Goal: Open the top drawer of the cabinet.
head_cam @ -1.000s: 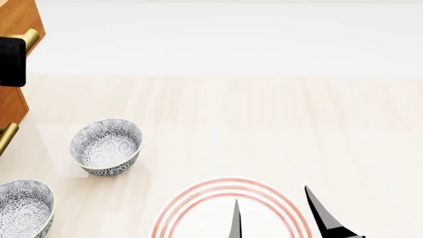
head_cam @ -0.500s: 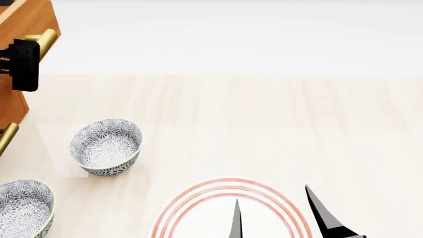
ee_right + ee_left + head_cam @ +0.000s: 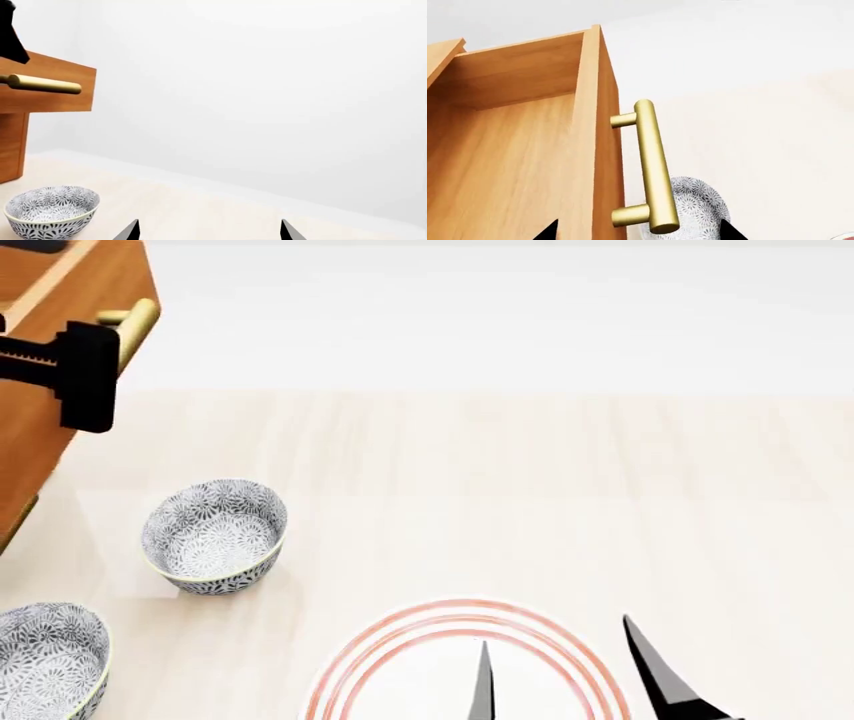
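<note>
Writing or labels: none readable in any view. Top drawer stood pulled out of the cabinet at the far left of the head view; its wooden interior showed bare in the left wrist view. Brass handle sat on the drawer front, a bar on two short posts.

Left tool was at the handle in the head view, its black body in front of the bar. Left wrist view showed only two dark fingertips at the frame edge, one on each side of the handle and drawer front, so the jaws were spread, not clamped on the bar.

Right tool hung low over the counter, fingers apart, nothing between them, above a plate with red rings on its rim.

Two grey patterned bowls sat on the counter: one bowl below the drawer, nothing in it; a second bowl at the lower left edge, cut off, contents not fully visible. Plate surface that showed was bare.
</note>
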Motion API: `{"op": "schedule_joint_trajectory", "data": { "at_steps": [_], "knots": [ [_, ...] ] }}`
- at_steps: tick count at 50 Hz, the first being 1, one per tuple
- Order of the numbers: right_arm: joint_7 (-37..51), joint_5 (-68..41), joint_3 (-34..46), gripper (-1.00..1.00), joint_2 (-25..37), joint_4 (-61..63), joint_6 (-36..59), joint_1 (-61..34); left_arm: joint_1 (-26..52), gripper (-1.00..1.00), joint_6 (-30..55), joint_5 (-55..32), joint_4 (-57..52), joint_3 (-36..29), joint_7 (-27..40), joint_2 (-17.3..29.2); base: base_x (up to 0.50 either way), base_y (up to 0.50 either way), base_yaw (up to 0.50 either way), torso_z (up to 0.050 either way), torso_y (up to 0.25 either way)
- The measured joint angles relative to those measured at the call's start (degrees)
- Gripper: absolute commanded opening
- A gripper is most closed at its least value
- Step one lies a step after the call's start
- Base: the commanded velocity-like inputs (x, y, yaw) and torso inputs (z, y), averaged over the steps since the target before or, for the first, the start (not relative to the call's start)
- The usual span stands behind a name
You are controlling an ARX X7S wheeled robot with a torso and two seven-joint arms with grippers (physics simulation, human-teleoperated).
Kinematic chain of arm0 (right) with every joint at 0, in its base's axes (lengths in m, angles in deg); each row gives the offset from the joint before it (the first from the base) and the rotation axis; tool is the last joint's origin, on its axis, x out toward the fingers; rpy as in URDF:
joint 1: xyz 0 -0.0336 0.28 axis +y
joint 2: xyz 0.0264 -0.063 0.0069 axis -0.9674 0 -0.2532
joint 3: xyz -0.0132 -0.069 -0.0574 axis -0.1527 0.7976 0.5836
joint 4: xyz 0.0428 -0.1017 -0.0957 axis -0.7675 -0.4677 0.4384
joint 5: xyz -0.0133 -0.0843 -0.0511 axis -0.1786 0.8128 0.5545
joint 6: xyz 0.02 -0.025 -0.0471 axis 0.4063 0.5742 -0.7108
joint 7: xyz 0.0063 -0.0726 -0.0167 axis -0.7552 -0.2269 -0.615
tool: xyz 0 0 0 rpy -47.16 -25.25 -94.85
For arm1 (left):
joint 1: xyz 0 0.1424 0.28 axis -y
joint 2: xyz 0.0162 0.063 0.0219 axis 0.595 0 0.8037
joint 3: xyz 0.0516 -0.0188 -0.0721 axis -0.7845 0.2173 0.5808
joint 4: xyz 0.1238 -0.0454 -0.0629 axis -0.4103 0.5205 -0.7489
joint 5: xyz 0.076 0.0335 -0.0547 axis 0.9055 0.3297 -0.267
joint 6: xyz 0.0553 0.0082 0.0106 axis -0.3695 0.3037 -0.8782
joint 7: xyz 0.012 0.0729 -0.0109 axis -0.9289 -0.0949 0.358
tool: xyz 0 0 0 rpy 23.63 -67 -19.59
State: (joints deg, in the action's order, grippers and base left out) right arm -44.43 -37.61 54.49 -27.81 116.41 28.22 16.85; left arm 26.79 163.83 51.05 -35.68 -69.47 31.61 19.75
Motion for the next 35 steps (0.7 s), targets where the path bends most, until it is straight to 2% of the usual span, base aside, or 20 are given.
{"op": "schedule_joint_trajectory", "data": {
  "at_steps": [35],
  "knots": [
    [0.75, -1.47, -1.84, 1.0, 0.91, -0.37, -2.15, 1.61, -0.17, 1.0, 0.94, 6.91, -1.35, -1.24, -7.32, -5.52, 0.0, 0.0, 0.0, 0.0, 0.0]
  ]
}}
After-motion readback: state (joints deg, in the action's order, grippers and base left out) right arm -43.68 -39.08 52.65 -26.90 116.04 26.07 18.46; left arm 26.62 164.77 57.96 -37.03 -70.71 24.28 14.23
